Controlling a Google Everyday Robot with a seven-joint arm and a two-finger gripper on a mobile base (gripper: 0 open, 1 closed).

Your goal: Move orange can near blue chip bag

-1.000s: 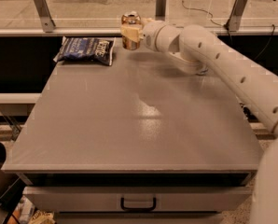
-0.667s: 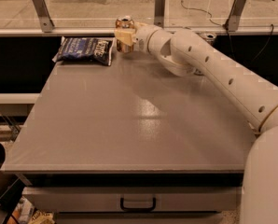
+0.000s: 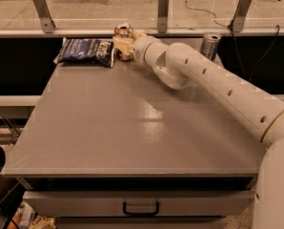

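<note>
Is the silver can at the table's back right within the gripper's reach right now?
Likely not yet: the gripper holds the orange can beside the blue chip bag. The silver can stands alone, nothing crowding it.

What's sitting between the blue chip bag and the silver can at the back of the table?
In the camera view, the tool, gripping the orange can, sits right beside the blue chip bag; the arm fills the rest toward the silver can.

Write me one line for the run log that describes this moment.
pincer: holds orange can | place: far edge of table, just right of blue chip bag | silver can: far right, apart
</note>
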